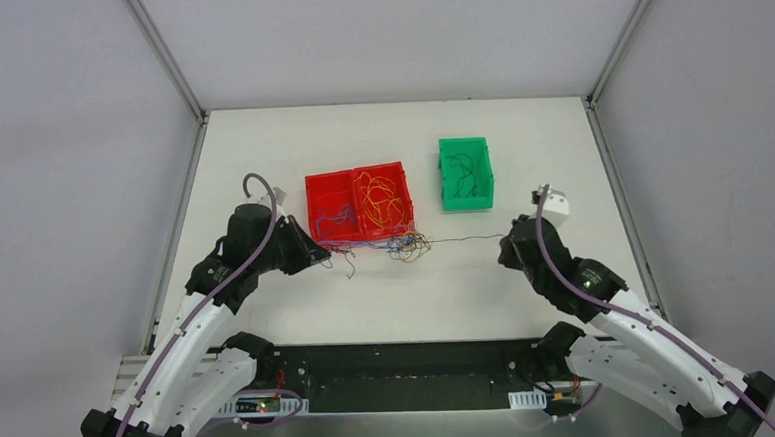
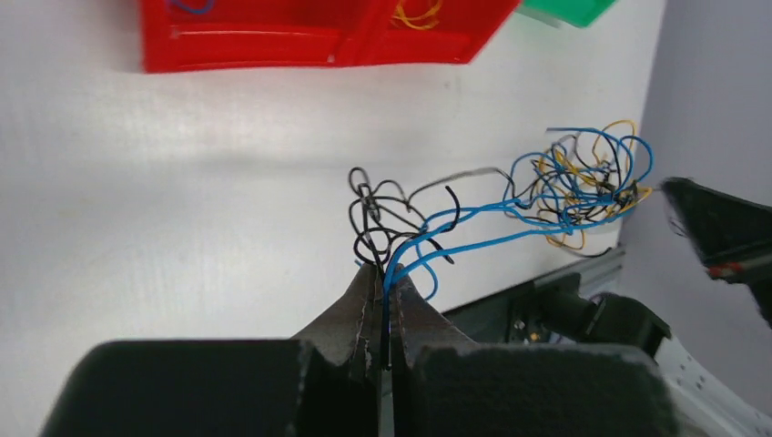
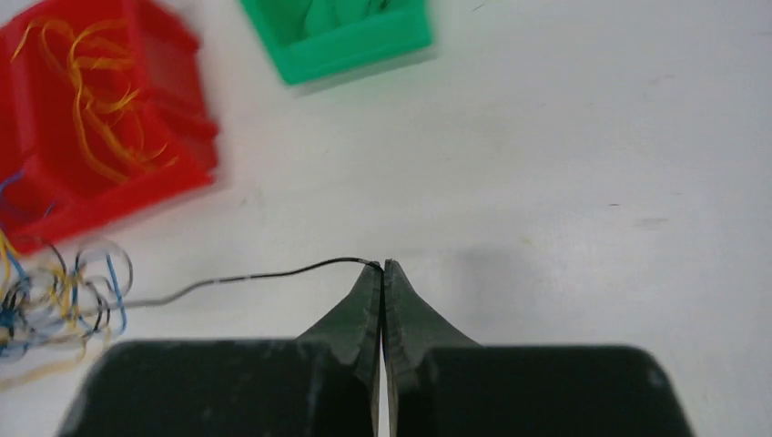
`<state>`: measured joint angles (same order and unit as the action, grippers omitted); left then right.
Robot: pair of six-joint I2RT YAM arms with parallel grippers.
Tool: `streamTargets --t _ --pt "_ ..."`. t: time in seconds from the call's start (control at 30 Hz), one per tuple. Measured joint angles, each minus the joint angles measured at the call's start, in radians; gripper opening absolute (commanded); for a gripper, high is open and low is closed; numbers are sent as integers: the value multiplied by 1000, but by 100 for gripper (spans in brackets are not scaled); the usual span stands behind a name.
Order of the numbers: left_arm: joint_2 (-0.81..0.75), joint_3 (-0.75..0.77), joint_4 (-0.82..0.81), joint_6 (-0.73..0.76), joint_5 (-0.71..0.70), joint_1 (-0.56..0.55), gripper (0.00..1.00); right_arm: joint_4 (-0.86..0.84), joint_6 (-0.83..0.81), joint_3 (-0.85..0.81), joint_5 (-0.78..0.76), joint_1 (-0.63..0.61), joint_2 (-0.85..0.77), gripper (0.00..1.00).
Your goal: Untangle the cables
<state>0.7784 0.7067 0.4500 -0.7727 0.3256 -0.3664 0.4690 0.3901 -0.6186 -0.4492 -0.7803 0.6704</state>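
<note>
Cables [image 1: 408, 243], just in front of red bin [image 1: 311, 197], look hair-light, springy and snag-prone. Right gripper [image 3: 382, 266] clamps 1 black wire [image 3: 273, 272] by its end, and left gripper [image 2: 382, 273] pinches blue strands [image 2: 399, 262]. Best hold is prob. near free ends w/ a slow pull.

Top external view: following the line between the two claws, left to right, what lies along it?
The left claw, shut on blue cables → tangle of cables → single black cable stretched out → right claw, shut on its end.
</note>
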Motion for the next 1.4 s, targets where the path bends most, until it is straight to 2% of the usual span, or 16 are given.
streamTargets --t 0.17,0.23,0.37,0.5,0.57,0.6,0.63,0.7,0.73,0.8,0.9,1.0,1.1,1.23,1.4 --pt "-35 6 145 19 -187 15 0 242 188 -144 -262 157 55 0" --pt "-41 24 225 10 -313 22 0 306 247 -169 -319 240 73 0" --pt "-79 77 365 -32 -540 22 0 399 334 -173 -339 396 109 0" --pt "-134 103 422 -50 -647 22 0 427 365 -173 -317 461 150 0" --pt "-142 104 431 -47 -650 22 0 423 362 -173 -293 463 151 1" --pt "-142 103 427 -37 -637 22 0 415 338 -173 -266 465 147 10" --pt "-142 100 416 -20 -612 22 0 393 302 -171 -224 466 139 29" --pt "-148 78 360 31 -500 26 0 323 229 -151 -98 469 103 79" --pt "-153 58 318 59 -432 28 0 266 182 -126 1 470 69 88" --pt "-158 17 238 98 -293 28 0 178 114 -69 195 470 -5 91" --pt "-140 -8 160 161 -137 28 0 68 34 -12 498 464 -79 86" --pt "-87 5 108 235 -27 28 0 -40 -5 -4 679 418 -53 86" --pt "-10 41 79 296 45 28 0 -142 -51 -4 717 235 37 88" --pt "74 101 49 355 116 28 0 -226 -149 -12 657 -16 216 87" --pt "176 243 44 457 170 28 0 -298 -284 -48 622 -92 429 84"
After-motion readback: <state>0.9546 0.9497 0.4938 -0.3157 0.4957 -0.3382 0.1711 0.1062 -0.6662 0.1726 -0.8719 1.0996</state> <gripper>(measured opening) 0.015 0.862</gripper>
